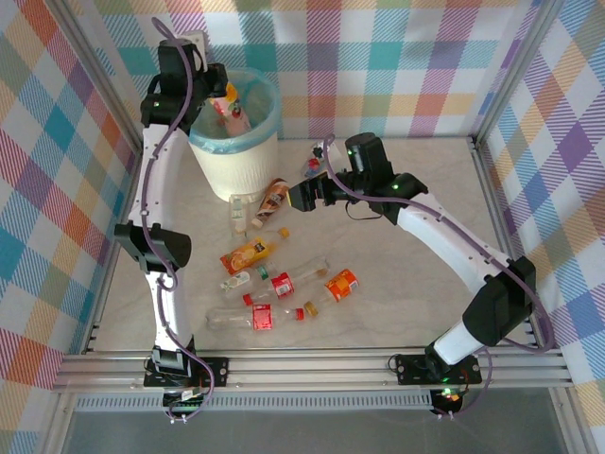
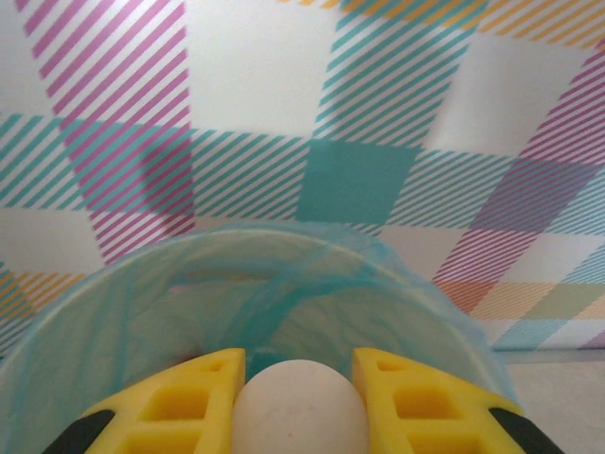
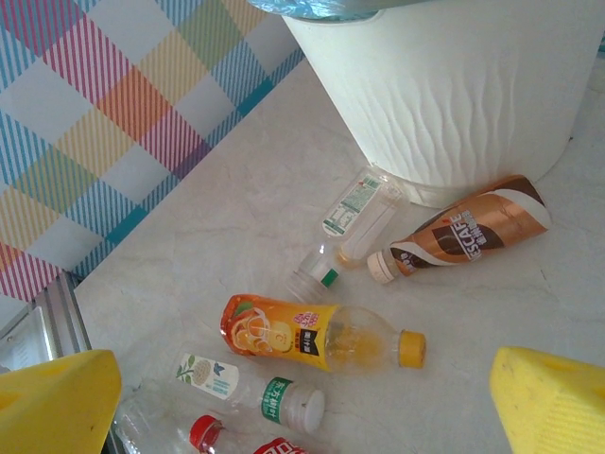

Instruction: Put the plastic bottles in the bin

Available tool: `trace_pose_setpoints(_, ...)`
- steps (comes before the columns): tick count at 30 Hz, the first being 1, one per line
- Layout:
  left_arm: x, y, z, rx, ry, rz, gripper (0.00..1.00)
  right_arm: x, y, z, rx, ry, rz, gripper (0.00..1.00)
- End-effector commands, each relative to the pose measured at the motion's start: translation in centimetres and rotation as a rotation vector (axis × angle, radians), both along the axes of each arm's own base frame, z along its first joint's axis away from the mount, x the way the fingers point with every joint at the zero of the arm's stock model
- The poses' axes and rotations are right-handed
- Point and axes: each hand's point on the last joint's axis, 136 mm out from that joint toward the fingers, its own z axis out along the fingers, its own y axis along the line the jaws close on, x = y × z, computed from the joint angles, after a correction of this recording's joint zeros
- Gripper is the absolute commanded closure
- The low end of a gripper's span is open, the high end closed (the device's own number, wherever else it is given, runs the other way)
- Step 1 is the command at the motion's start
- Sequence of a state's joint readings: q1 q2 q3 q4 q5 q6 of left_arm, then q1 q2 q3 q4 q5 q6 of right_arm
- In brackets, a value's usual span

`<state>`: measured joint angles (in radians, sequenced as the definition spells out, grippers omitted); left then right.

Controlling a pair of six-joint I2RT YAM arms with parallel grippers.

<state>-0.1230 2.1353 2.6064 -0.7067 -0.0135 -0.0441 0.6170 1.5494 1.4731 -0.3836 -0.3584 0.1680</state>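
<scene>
My left hand is clamped shut above the bin, its yellow fingers pinching a white rounded object whose kind I cannot tell. Beyond it curves the teal bag lining the rim. My right hand hangs spread wide and empty over the table, near the bin's ribbed wall. Under it lie an orange-labelled bottle, a brown bottle at the bin's foot, and a clear bottle just beside that one. More bottles lie scattered nearer my bases
</scene>
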Motion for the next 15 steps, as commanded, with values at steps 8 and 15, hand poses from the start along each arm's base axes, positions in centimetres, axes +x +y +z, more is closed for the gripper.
trace_pose_setpoints(8,-2.3,2.0,-5.1,0.120,0.221,0.036,0.98,-0.9,0.5,-0.1,0.000,0.004,0.038,0.00)
trace_pose_setpoints(15,-1.3,1.1,-10.9,0.133,0.340,-0.020,0.89,-0.9,0.8,-0.8,-0.005,0.027,0.043,0.00)
